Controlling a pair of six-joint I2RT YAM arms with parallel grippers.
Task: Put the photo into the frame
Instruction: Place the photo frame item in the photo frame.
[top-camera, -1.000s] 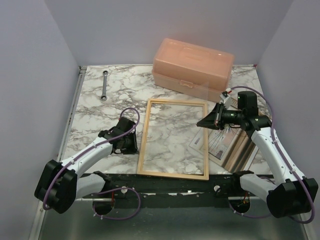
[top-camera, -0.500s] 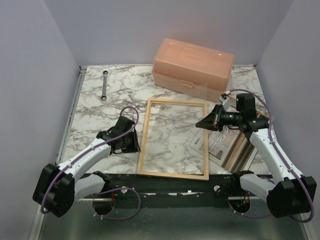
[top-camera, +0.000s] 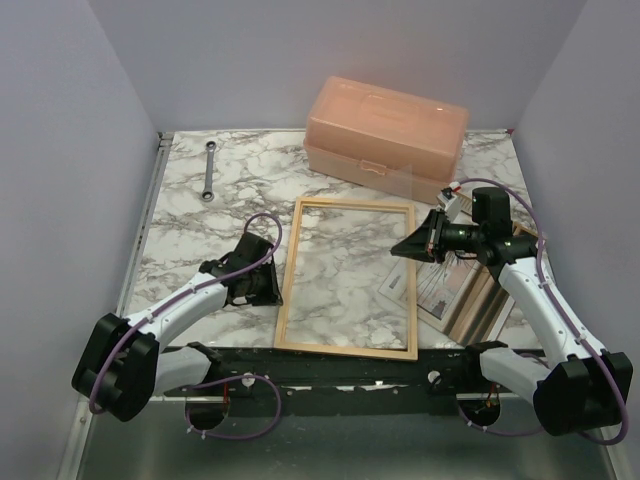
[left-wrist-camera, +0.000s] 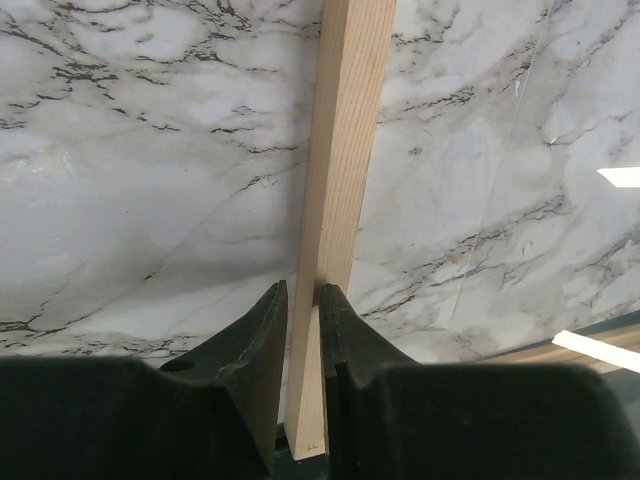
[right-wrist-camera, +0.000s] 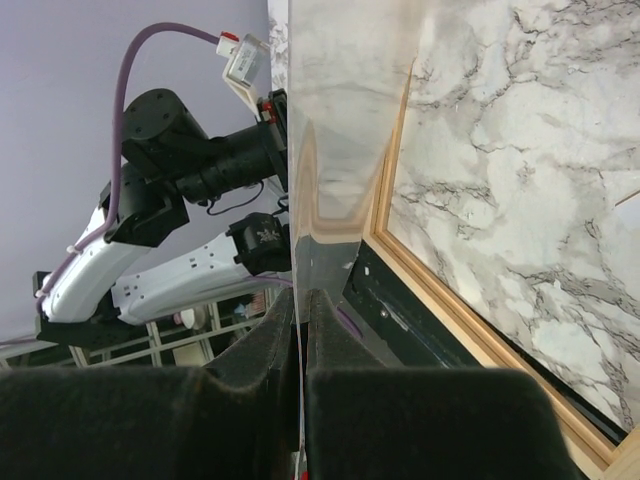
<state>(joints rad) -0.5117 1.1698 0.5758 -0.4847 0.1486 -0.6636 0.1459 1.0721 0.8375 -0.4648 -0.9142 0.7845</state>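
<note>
The light-wood frame (top-camera: 345, 275) lies flat on the marble table, and its rail also shows in the left wrist view (left-wrist-camera: 345, 150). My left gripper (top-camera: 262, 285) is closing on the frame's left rail, with the wood strip between its fingers (left-wrist-camera: 303, 290). My right gripper (top-camera: 415, 245) is shut on the edge of a clear glass pane (top-camera: 390, 215) and holds it tilted over the frame's right side. The right wrist view shows this pane edge-on (right-wrist-camera: 335, 120) in the closed jaws (right-wrist-camera: 300, 295), above the frame's corner (right-wrist-camera: 440, 300). The photo (top-camera: 440, 285) lies face up at the right.
A brown backing panel (top-camera: 485, 300) lies under the photo. A white slip (top-camera: 398, 283) rests by the frame's right rail. A peach plastic box (top-camera: 385, 125) stands at the back. A wrench (top-camera: 209, 170) lies at the back left. Walls enclose the table.
My right gripper and the pane have barely moved. My left gripper has stayed on the frame's left rail with only small movement.
</note>
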